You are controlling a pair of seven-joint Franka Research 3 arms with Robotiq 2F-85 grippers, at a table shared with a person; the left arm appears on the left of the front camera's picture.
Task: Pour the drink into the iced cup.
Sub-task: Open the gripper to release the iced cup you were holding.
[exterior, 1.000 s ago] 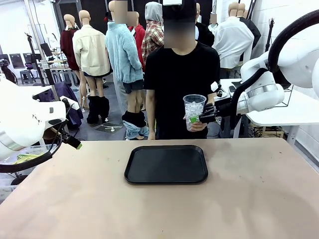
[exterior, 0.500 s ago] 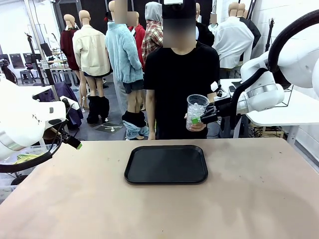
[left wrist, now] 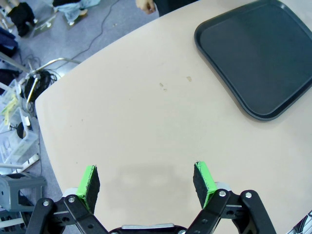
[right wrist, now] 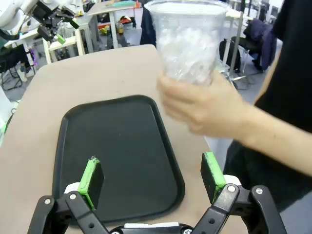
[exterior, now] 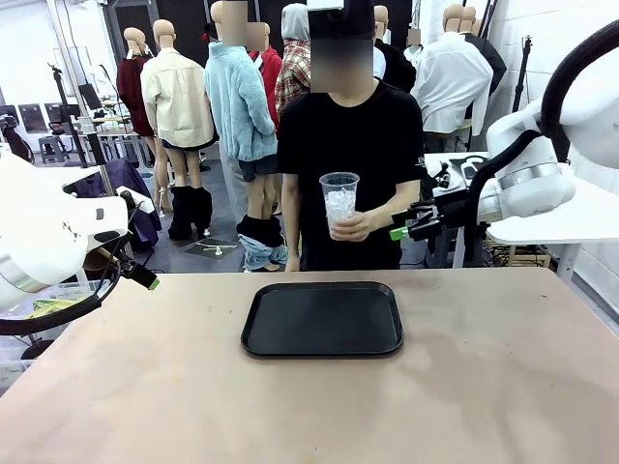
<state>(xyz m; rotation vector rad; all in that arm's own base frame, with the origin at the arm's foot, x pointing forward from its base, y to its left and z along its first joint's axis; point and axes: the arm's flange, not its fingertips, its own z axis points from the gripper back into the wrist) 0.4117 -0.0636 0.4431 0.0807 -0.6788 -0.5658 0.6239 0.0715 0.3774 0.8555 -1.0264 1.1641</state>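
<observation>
Right tool (right wrist: 151, 160) agape near blurry cup (right wrist: 187, 44)

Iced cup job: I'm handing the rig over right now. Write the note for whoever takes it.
Left gripper: open, holding nothing, above the table near its left edge, away from the tray.
Right gripper: open, holding nothing, beside the person's hand, not touching it.
Iced cup: upright in that hand, at chest height across the table, with only ice inside.
Done: no pouring yet.
Left: pour the drink into the cup.
</observation>
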